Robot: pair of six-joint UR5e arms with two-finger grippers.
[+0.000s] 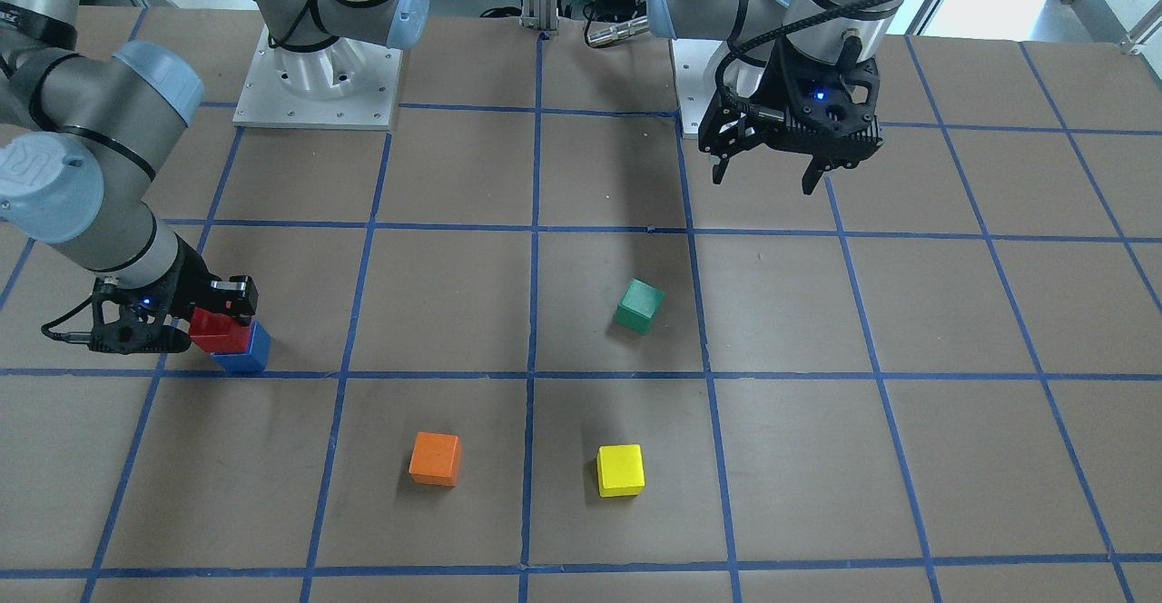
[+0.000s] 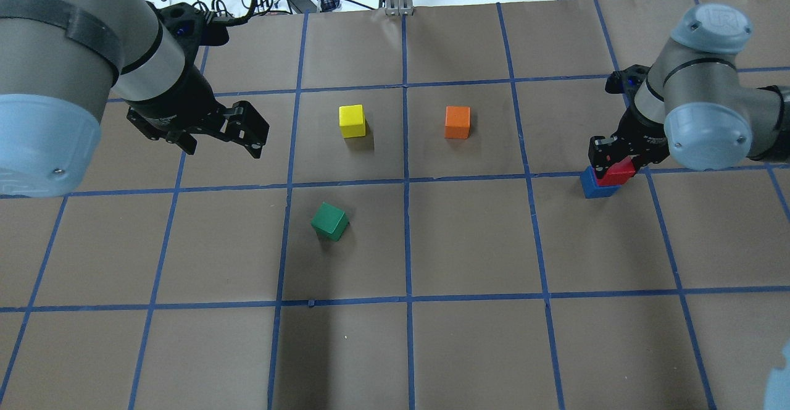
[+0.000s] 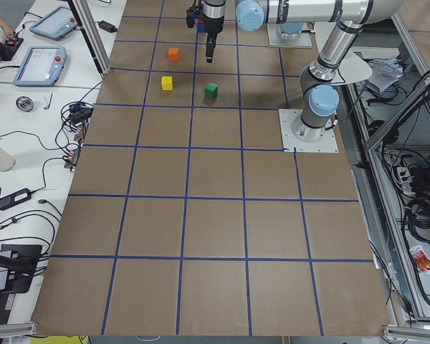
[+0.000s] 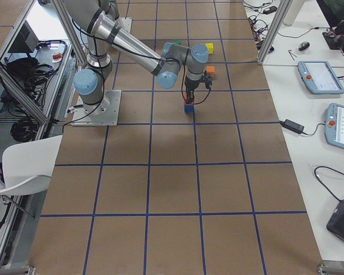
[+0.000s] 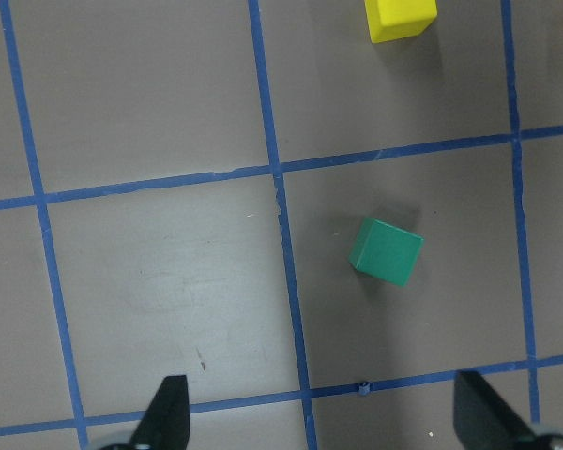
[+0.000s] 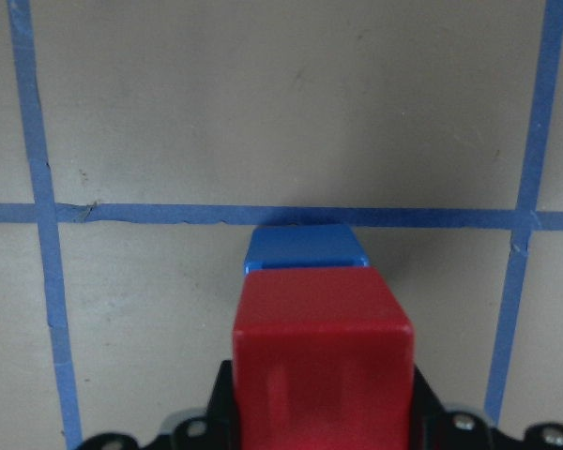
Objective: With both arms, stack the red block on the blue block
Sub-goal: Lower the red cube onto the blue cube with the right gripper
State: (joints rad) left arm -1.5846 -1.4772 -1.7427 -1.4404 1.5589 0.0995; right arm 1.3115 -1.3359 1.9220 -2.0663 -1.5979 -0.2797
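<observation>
Front-facing view: a brown table (image 1: 454,176) gridded with blue tape (image 1: 533,312) carries a green block (image 1: 639,306), an orange block (image 1: 435,458) and a yellow block (image 1: 621,469), all well apart. The right gripper (image 1: 214,323), low on a bent arm, clamps the red block (image 1: 218,334). The red block sits offset over the blue block (image 1: 245,356) beside a tape line. The left gripper (image 1: 764,182) hangs high near its base, jaws wide and empty.

Overhead view: red covers only part of blue's top; whether they touch I cannot tell.

Left side view: a white bench with teach pendants (image 3: 39,64) lines the left of the table.

Right side view: the right arm (image 4: 135,46) stretches outward, wrist pointing straight down over the two blocks.

Left wrist view: the green block lies beyond the spread fingers (image 5: 164,417).

Right wrist view: red fills the jaws, blue peeking out beyond it.
</observation>
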